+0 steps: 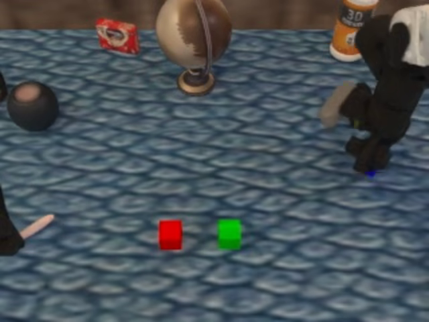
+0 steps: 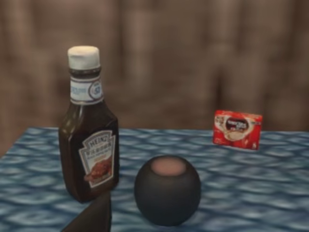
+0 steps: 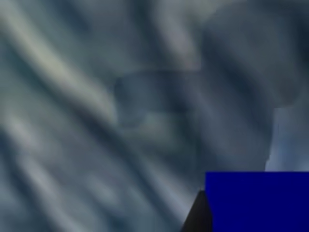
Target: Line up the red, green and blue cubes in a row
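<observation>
- Red cube (image 1: 170, 235) and green cube (image 1: 229, 234) sit side by side on the bench (image 1: 268, 282) near the front, apart, with a gap between them, roughly level with each other.
- At the far left edge my left arm is parked low; only a dark bit of it and one pale part (image 1: 37, 227) show in the top view, so I cannot tell how its claw stands.
- From that arm's wrist I see a sauce bottle (image 2: 89, 140), a dark ball (image 2: 167, 189) beside it, and a red and white packet (image 2: 237, 129) farther back.
- A globe (image 1: 194, 40) stands at the back of the bench, left of centre.
- On the right, my right arm reaches down steeply, its claw (image 1: 370, 164) down close to the bench.
- Blue cube (image 3: 256, 200) is almost wholly hidden under that claw from above; only a sliver shows. In the wrist view it fills one corner, cut off by the edge, beside a dark finger (image 3: 198, 217).
- I cannot tell whether that claw grips it.
</observation>
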